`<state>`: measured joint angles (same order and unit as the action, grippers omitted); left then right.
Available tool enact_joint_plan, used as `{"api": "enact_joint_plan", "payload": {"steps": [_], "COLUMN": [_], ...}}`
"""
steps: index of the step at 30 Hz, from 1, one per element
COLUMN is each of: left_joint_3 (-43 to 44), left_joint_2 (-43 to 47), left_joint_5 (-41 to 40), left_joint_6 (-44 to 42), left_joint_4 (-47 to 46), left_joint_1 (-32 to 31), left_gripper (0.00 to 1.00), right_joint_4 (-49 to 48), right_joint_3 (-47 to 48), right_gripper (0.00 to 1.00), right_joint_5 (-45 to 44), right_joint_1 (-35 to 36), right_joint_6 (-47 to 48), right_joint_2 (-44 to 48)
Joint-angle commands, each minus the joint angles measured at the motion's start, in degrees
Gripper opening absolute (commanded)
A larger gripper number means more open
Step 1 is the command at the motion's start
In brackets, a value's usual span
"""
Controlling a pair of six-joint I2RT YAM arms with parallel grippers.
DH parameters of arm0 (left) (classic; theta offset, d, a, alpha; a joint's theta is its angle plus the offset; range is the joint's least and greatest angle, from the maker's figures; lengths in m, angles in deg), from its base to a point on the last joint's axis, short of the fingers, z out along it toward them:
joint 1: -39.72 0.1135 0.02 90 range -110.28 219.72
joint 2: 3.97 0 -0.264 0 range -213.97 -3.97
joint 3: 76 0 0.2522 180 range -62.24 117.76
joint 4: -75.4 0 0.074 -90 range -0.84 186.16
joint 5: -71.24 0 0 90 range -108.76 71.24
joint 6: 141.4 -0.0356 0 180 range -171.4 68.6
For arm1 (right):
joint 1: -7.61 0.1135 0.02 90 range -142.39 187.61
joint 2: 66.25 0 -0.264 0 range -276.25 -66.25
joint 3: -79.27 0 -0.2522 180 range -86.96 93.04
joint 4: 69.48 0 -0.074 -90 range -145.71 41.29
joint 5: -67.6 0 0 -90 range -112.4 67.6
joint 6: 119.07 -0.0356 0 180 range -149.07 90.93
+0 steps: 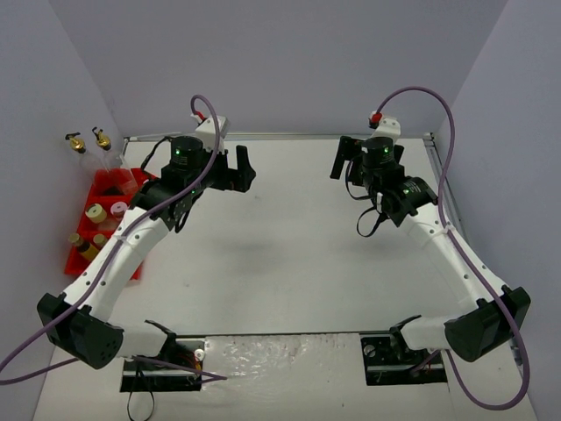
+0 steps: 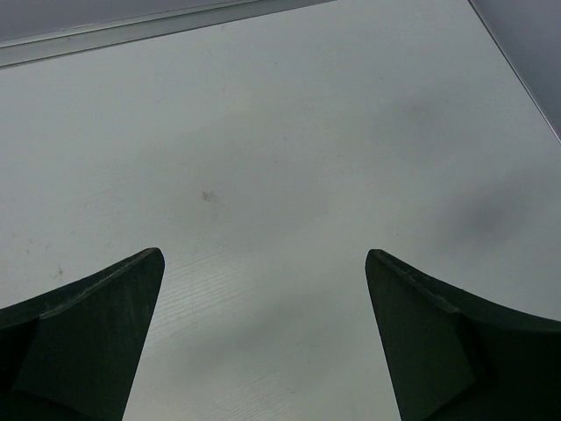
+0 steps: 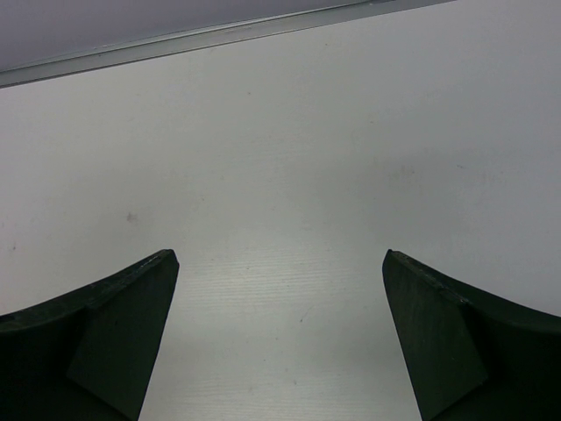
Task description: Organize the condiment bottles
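Note:
The condiment bottles stand in a red tray (image 1: 73, 264) at the table's left edge. Two tall clear ones with gold spouts (image 1: 77, 143) (image 1: 102, 139) are at its far end. A squat yellow-capped bottle (image 1: 95, 213) and a pink-capped one (image 1: 118, 209) sit in the middle, and two slim brown-capped ones (image 1: 77, 240) (image 1: 99, 239) are nearest. My left gripper (image 1: 230, 167) (image 2: 265, 254) hovers open over bare table to the right of the tray. My right gripper (image 1: 349, 160) (image 3: 280, 254) is open over the far right of the table. Neither holds anything.
Grey walls close in the table on the left, back and right. A metal rail (image 1: 280, 136) runs along the far edge. My left arm's forearm (image 1: 131, 241) passes over the tray's right side. Both arm bases (image 1: 166, 355) sit at the near edge.

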<state>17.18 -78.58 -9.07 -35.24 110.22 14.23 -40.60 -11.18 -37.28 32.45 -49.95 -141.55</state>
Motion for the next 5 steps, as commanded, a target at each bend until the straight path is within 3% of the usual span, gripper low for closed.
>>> {"api": "enact_joint_plan", "payload": {"steps": [1, 5], "left_joint_3": [2.50, 2.66], "left_joint_2": [-0.01, -0.10], "left_joint_5": [0.77, 0.77], "left_joint_6": [0.45, 0.29], "left_joint_4": [-3.92, -3.50], "left_joint_1": [-0.71, -1.06], "left_gripper": [0.97, 0.97], "right_joint_4": [-3.26, -2.75], "right_joint_3": [1.82, 2.66], "right_gripper": [1.00, 1.00], "right_joint_5": [-2.02, -2.38], "right_joint_1": [0.21, 0.22], "right_joint_6": [0.66, 0.49], "right_joint_2": [2.45, 2.24]}}
